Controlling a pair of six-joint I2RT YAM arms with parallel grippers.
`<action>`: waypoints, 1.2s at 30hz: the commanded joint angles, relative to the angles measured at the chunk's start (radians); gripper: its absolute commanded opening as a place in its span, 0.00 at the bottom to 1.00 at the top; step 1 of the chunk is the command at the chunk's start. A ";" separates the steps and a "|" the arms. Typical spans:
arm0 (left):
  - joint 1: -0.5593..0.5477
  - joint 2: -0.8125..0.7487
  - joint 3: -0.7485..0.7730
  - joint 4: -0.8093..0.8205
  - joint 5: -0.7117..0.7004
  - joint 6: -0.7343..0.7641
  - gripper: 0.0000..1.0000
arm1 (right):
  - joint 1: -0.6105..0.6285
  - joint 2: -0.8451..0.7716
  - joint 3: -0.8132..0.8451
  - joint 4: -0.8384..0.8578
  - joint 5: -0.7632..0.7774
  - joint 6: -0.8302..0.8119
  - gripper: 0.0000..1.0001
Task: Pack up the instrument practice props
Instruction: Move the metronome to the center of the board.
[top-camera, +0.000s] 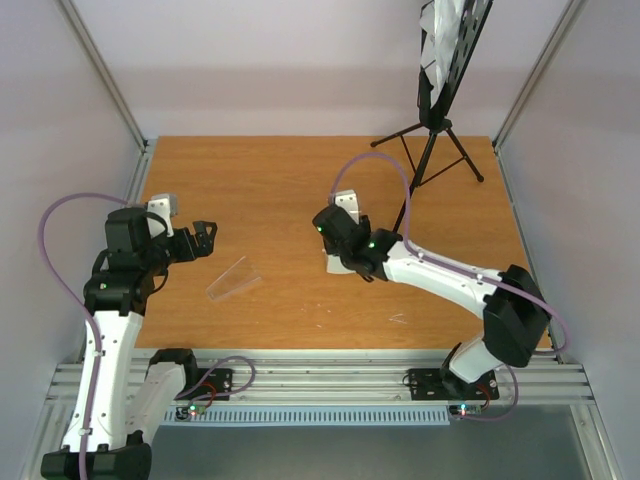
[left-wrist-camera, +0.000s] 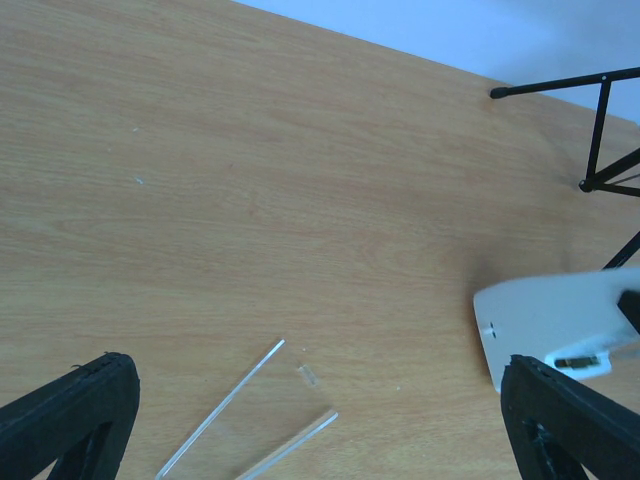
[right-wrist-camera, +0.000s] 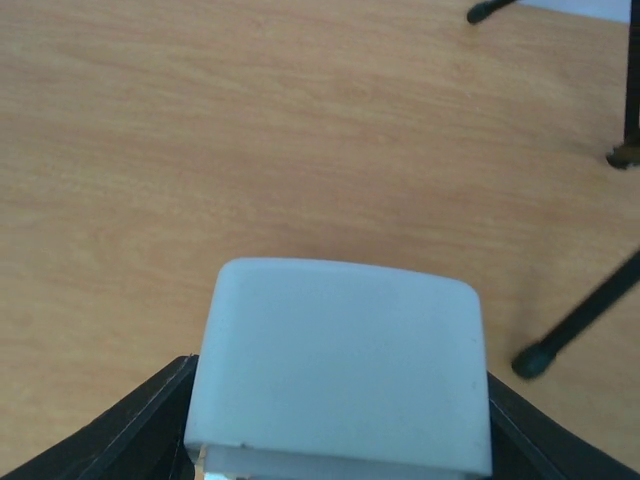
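Clamping the small white pyramid-shaped metronome (right-wrist-camera: 340, 350), right gripper (right-wrist-camera: 340, 445) holds it; left gripper (top-camera: 205, 238) gapes empty over the clear plastic cover (left-wrist-camera: 250, 415) (unfitted). Black tripod music stand (top-camera: 440, 110) and white sheet-music pages (top-camera: 440, 40) look unpacked.

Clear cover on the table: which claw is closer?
Left. The left claw, open, hangs right by the clear cover; the right claw, gripping the white metronome, is farther off to its right.

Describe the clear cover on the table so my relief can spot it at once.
Start at the wooden table and look to its left half, close by the open left gripper. There the clear cover lies flat on the wood, touched by nothing. It is see-through, with only its edges showing, unlike the solid white metronome in the right gripper.
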 joint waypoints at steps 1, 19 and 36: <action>-0.003 -0.012 -0.014 0.038 0.001 0.009 0.99 | 0.066 -0.109 -0.060 -0.042 0.152 0.181 0.54; -0.004 -0.007 -0.019 0.042 0.003 0.012 0.99 | 0.183 -0.243 -0.187 -0.177 0.112 0.331 0.95; -0.035 0.018 -0.012 0.078 0.030 -0.009 0.99 | -0.152 -0.724 -0.372 -0.099 -0.722 -0.128 0.99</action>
